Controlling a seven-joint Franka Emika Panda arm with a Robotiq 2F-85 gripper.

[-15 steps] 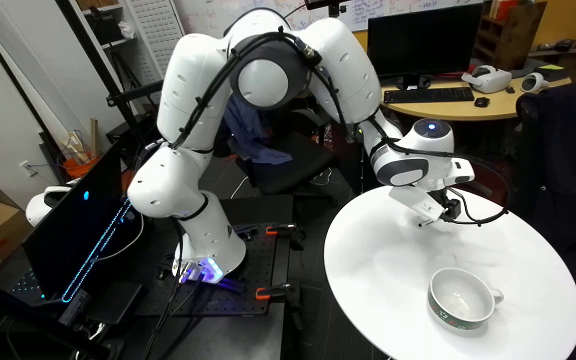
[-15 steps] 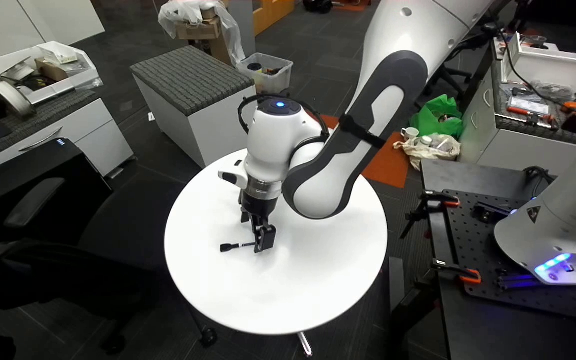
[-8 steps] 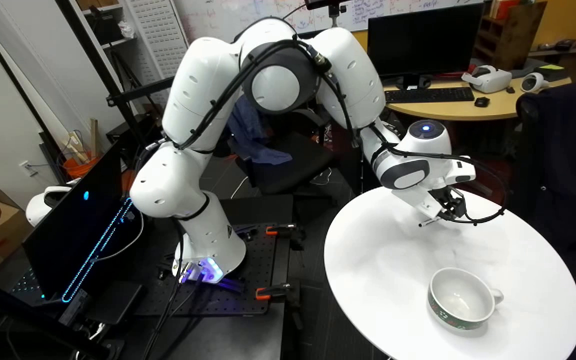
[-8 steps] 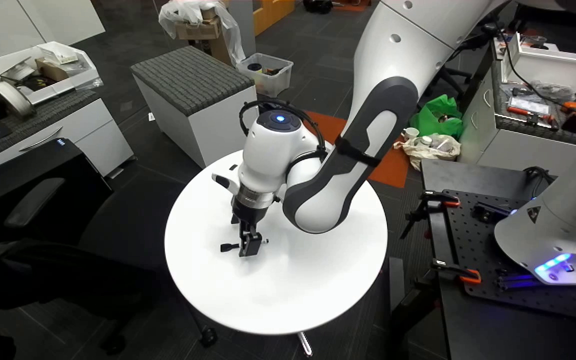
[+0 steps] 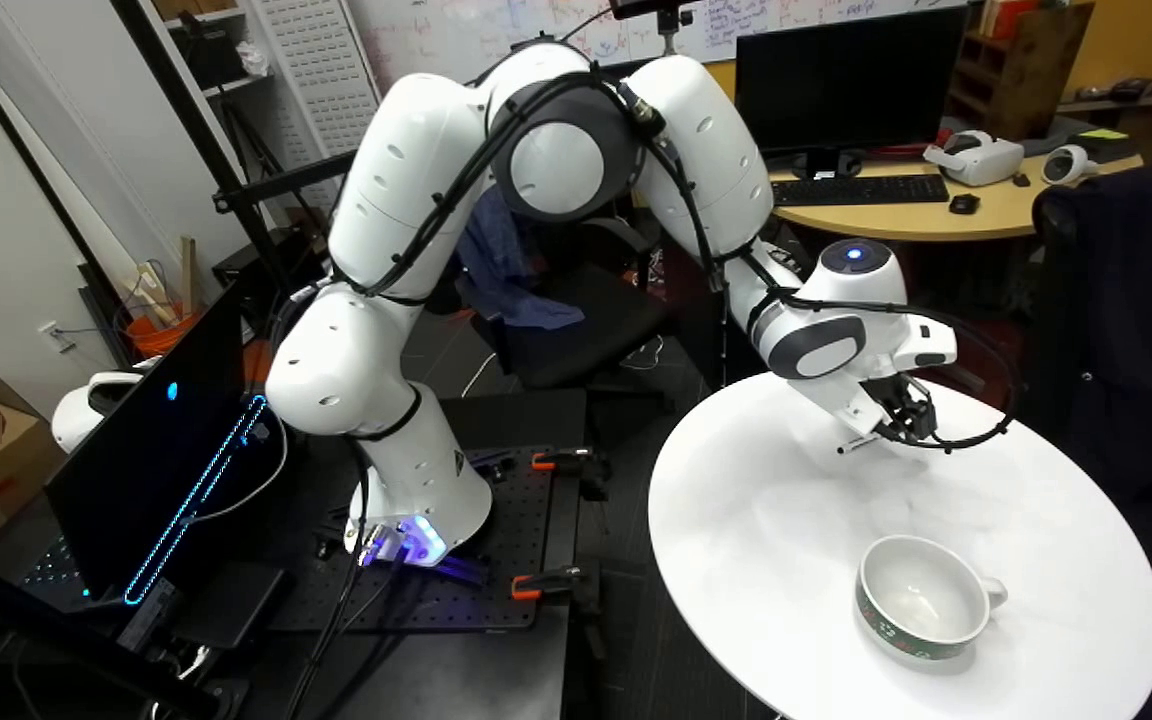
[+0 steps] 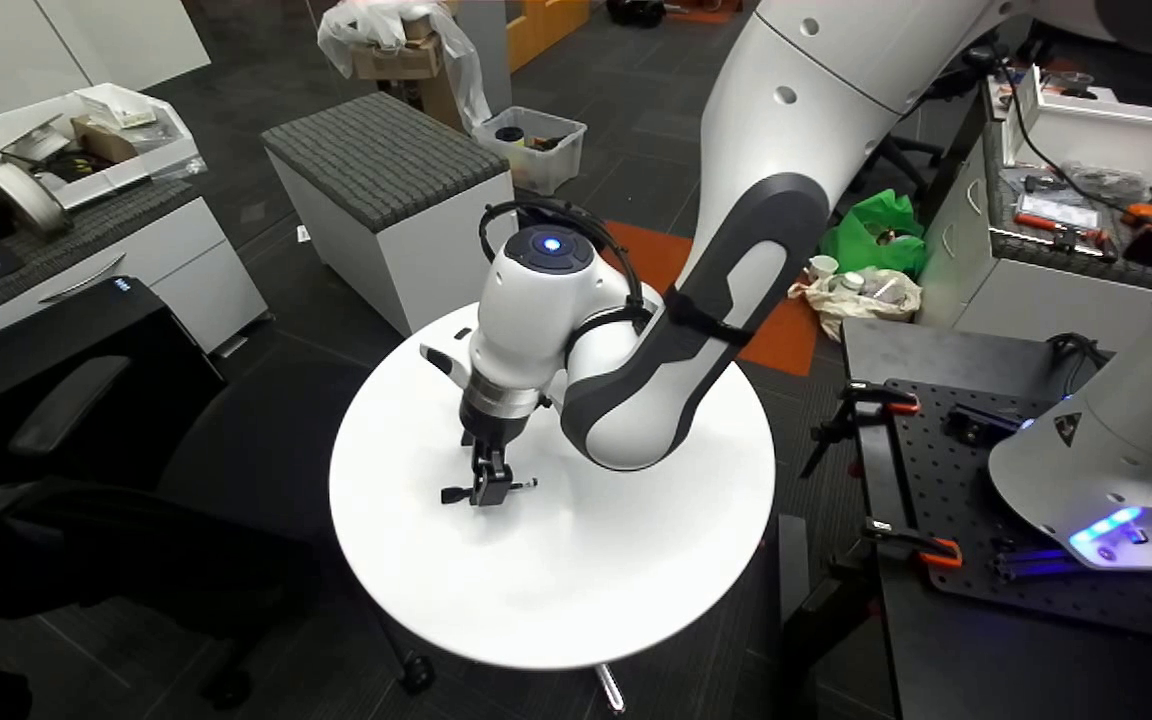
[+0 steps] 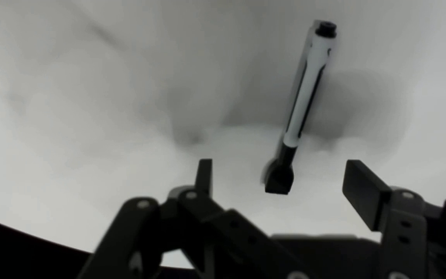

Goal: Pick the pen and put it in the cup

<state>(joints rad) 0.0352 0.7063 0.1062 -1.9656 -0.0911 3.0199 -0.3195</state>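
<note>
You have the claw (image 7: 283,185) spread wide, holding nothing. In the wrist view the pen (image 7: 304,100) shows its black end between the 2 fingers (image 7: 364,193); the cup (image 5: 921,595) sits well apart from them.

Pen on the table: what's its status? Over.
Pincer open, not gripping. Pen lying on table, dark end showing between the fingers. Cup upright, apart. Nothing visible blocking the grip.

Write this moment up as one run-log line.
black-and-white pen: lying on round white table | gripper: open at the pen, not gripping | green-banded white mug: upright, no pen inside
</note>
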